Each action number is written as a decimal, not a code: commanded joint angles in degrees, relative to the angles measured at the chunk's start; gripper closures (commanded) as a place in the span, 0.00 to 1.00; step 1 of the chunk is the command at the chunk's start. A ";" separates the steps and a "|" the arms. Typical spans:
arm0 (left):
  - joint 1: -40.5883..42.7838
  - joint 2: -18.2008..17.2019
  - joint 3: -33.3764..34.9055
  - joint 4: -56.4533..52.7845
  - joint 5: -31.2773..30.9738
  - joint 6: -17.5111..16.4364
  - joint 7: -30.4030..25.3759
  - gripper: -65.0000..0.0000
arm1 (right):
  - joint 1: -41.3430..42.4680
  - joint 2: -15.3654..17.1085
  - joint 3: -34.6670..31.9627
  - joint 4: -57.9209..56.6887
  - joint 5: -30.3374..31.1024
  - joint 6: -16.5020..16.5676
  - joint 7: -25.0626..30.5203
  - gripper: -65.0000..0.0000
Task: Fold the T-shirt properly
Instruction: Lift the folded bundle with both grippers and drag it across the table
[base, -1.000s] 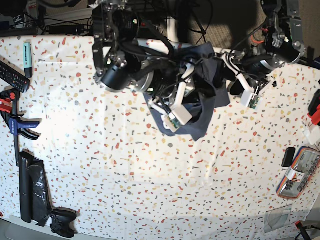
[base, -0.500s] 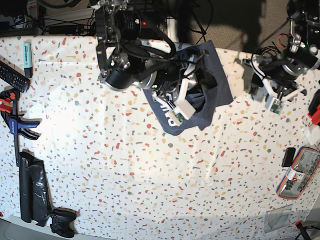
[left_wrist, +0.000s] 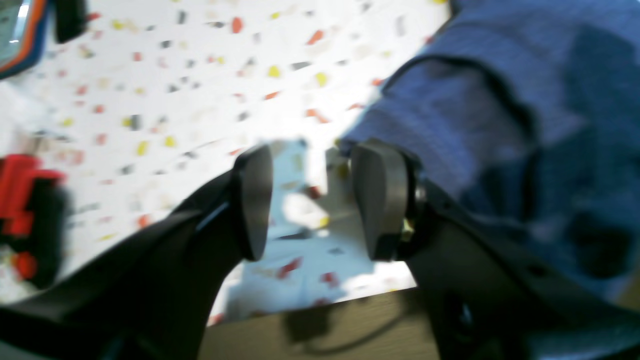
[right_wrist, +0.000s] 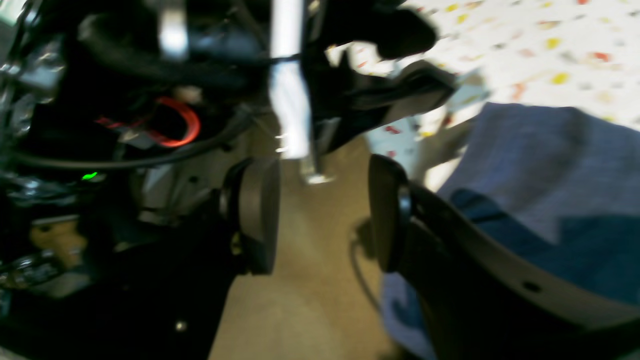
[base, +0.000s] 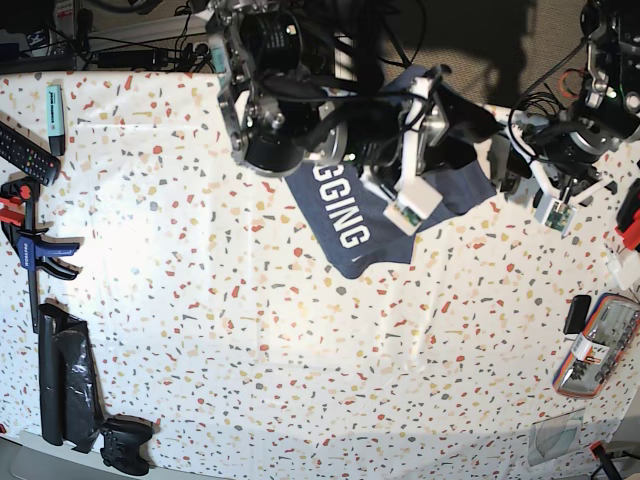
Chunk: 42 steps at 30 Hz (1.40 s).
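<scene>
Only the base view shows the white block lettering on the dark slate-blue heathered cotton T-shirt (base: 352, 222), reading "GGING"; both wrist views show plain blue cloth alone. The left wrist view shows a red-and-black clamp-like tool (left_wrist: 27, 215), blurred, well off to the left of the fingers.

The left gripper (left_wrist: 312, 200) has its two grey pads (left_wrist: 255, 200) standing apart with nothing between them; through the gap lies the white speckled tablecloth (left_wrist: 165, 85) and its edge. The shirt (left_wrist: 505, 125) lies just beside the right-hand pad, and whether it touches is unclear through the blur.

The right gripper (right_wrist: 322, 215) also has its pads (right_wrist: 260, 215) parted and empty, with bare floor showing in the gap. The shirt (right_wrist: 545, 165) spreads to the right of the right-hand finger and under it.

In the base view the shirt lies bunched at the table's far edge beneath the right arm, its long axis running diagonally from the near-left corner to the far right, the lettering running along its near-left edge
</scene>
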 joint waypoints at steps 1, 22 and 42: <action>-0.48 -0.63 -0.35 0.96 -2.71 0.02 -1.33 0.59 | 1.68 -0.63 0.96 0.96 -0.59 0.76 1.95 0.58; 12.41 14.27 -0.22 -2.93 -23.23 -3.91 -0.72 1.00 | 20.55 8.61 11.80 -25.49 -20.68 0.33 11.37 1.00; -11.39 14.25 -0.22 -36.35 -7.50 -5.42 -10.49 1.00 | 10.45 14.51 10.47 -22.08 -24.44 1.96 10.99 1.00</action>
